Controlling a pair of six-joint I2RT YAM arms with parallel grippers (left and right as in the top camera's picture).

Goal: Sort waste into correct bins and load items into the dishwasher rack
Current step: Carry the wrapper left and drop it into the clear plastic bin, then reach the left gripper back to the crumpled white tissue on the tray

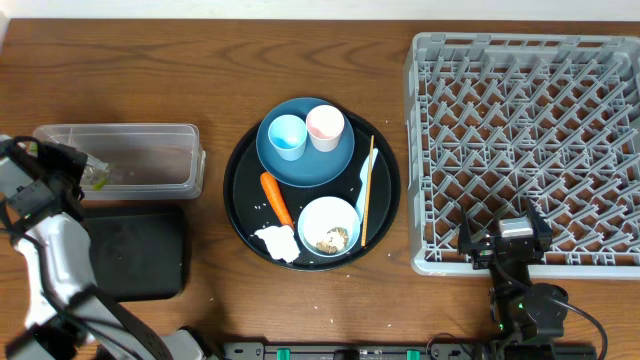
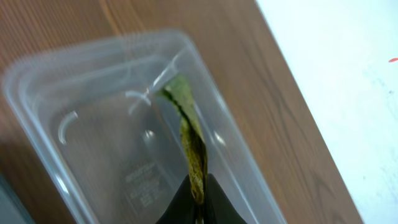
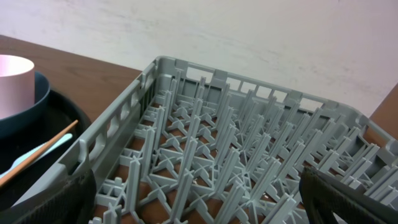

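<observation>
My left gripper [image 2: 198, 202] is shut on the yellow-green wrapper [image 2: 186, 124], which hangs inside the clear tub [image 2: 93, 143]. Seen from overhead, that gripper [image 1: 88, 172] sits at the left end of the tub [image 1: 120, 131], with the shallow black tray [image 1: 135, 250] just in front of it. The blue plate [image 1: 305, 165] carries a light-blue cup [image 1: 287, 135] and a pink cup [image 1: 325, 127]. Nearby lie the carrot [image 1: 276, 198], tissue [image 1: 278, 240], white bowl [image 1: 328, 212] with food scraps [image 1: 332, 238], spoon [image 1: 360, 185] and chopstick [image 1: 367, 190]. My right gripper [image 1: 505, 232] stands open and empty over the front edge of the rack [image 1: 412, 90].
All the dishes and remaining waste rest on a large round black tray [image 1: 240, 190] at the table's middle. Bare wooden tabletop [image 1: 150, 70] runs behind the tub and between the round tray and the rack. The right wrist view looks across the rack's pegs [image 3: 217, 143].
</observation>
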